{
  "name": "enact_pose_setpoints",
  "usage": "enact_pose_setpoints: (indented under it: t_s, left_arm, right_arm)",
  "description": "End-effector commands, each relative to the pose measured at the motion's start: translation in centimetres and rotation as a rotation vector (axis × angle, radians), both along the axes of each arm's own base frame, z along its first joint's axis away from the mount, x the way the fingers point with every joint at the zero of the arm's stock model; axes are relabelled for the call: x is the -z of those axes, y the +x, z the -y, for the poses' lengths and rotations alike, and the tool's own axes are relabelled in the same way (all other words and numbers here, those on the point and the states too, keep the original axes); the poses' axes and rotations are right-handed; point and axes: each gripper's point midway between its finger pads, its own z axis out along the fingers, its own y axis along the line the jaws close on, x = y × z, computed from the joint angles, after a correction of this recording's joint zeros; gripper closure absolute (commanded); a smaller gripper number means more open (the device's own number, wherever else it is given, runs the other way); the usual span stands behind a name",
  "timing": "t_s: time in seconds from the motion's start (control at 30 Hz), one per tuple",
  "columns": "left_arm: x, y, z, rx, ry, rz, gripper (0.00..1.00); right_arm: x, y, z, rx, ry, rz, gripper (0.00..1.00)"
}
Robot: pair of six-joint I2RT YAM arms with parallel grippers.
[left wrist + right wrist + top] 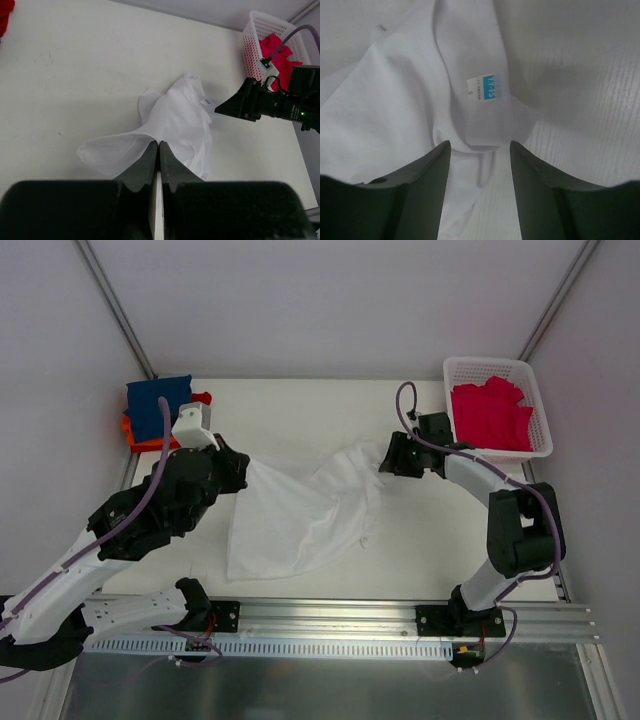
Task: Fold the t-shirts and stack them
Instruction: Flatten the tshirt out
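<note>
A large white t-shirt (300, 505) lies crumpled across the middle of the table. My left gripper (240, 468) is shut on its left edge, the cloth pinched between the fingertips (158, 145). My right gripper (385, 460) hovers open over the shirt's right end, its fingers either side of the collar with the blue neck label (480, 89). Nothing sits between the right fingers (480, 150) but loose cloth below. Folded navy blue (158, 397) and orange-red (140, 435) t-shirts are stacked at the back left. Crimson-pink t-shirts (490, 415) fill the basket.
The white lattice basket (497, 367) stands at the back right corner, close behind the right arm. The folded stack sits at the table's back left corner, just behind the left wrist. A metal rail (330, 625) runs along the near edge.
</note>
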Motion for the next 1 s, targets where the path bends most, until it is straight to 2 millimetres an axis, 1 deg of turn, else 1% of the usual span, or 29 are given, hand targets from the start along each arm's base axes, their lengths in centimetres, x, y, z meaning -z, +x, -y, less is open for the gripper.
enact_pose_setpoints:
  t_s: [0.0,0.07,0.1,0.13,0.23,0.27,0.33,0.37,0.43,0.47,0.57,0.6,0.7,0.73,0.83,0.97]
  left_arm:
    - [-1.1,-0.1,-1.3,-0.005,0.068,0.050,1.00]
    - [-0.5,0.0,-1.3,-0.013,0.073,0.041,1.00]
    - [0.3,0.0,-1.2,-0.014,0.082,0.027,1.00]
    - [0.6,0.0,-1.1,-0.013,0.082,0.021,1.00]
    - [1.8,-0.1,-0.8,-0.007,0.089,-0.005,1.00]
    - [2.0,-0.1,-0.7,-0.006,0.089,-0.009,1.00]
    - [2.6,-0.1,-0.5,-0.003,0.090,-0.022,1.00]
    - [2.7,-0.1,-0.5,0.000,0.091,-0.026,1.00]
    - [3.2,-0.1,-0.3,0.000,0.095,-0.037,1.00]
    - [3.5,-0.1,-0.2,0.001,0.097,-0.043,1.00]
    - [3.8,-0.1,-0.1,0.006,0.100,-0.052,1.00]
    - [4.0,-0.1,-0.1,0.005,0.101,-0.054,1.00]
    - [4.2,-0.1,-0.1,0.002,0.107,-0.056,1.00]
    - [4.3,0.0,-0.1,0.000,0.109,-0.058,1.00]
    - [4.6,0.1,-0.1,-0.006,0.120,-0.062,1.00]
    - [4.9,0.2,0.0,-0.010,0.133,-0.067,1.00]
  right_arm:
    - [-2.0,1.6,-1.4,-0.021,0.037,0.069,0.46]
    - [-2.1,1.9,-1.8,-0.027,0.036,0.075,0.46]
    - [-2.2,2.1,-1.8,-0.030,0.033,0.078,0.46]
    - [-2.4,2.3,-1.8,-0.030,0.031,0.085,0.46]
    - [-3.7,3.5,-2.1,-0.034,0.027,0.116,0.46]
    - [-4.3,4.4,-2.3,-0.035,0.028,0.133,0.46]
    - [-4.6,5.4,-2.8,-0.039,0.037,0.144,0.46]
    - [-4.6,6.5,-3.5,-0.049,0.050,0.151,0.46]
    - [-4.5,7.4,-4.4,-0.058,0.070,0.145,0.49]
    - [-4.2,8.4,-5.2,-0.073,0.084,0.144,0.52]
    - [-3.7,9.7,-6.9,-0.102,0.100,0.133,0.53]
    - [-3.3,10.8,-7.5,-0.108,0.102,0.134,0.53]
    - [-2.5,11.5,-8.8,-0.127,0.105,0.110,0.53]
    - [-2.3,12.0,-9.4,-0.133,0.109,0.112,0.53]
    - [-1.7,12.7,-10.3,-0.147,0.110,0.108,0.53]
    - [-1.2,13.4,-10.8,-0.154,0.105,0.100,0.54]
